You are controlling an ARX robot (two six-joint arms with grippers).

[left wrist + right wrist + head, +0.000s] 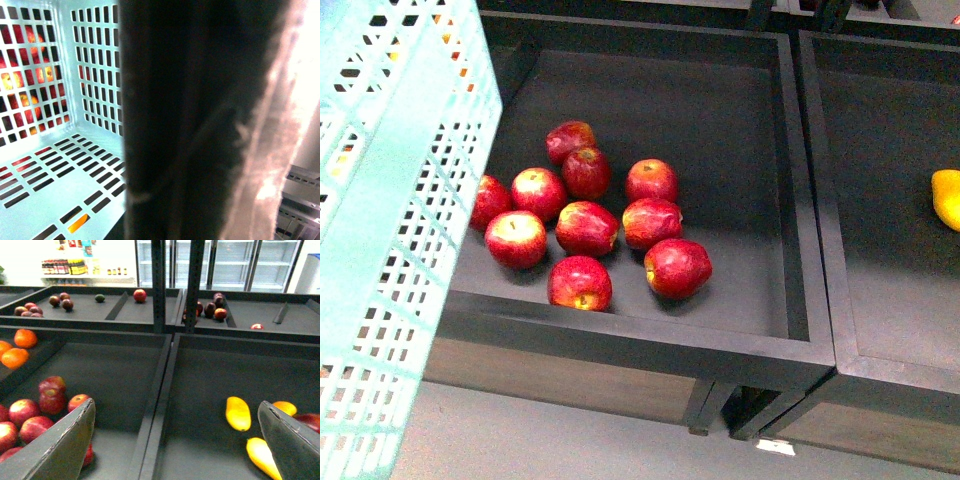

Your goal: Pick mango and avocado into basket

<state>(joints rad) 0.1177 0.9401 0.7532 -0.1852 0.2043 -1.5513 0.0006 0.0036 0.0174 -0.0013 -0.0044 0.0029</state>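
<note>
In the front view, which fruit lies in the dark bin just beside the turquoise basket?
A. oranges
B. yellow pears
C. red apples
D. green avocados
C: the bin next to the basket holds a cluster of red apples, and no other kind of fruit shows in it.

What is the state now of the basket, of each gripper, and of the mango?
Light turquoise slotted plastic basket: no fruit on the visible floor.
Right gripper: open, holding nothing.
Left gripper: cannot tell; a dark blurred shape fills its view.
Smooth oval yellow mango: lying in the dark bin, not gripped.
</note>
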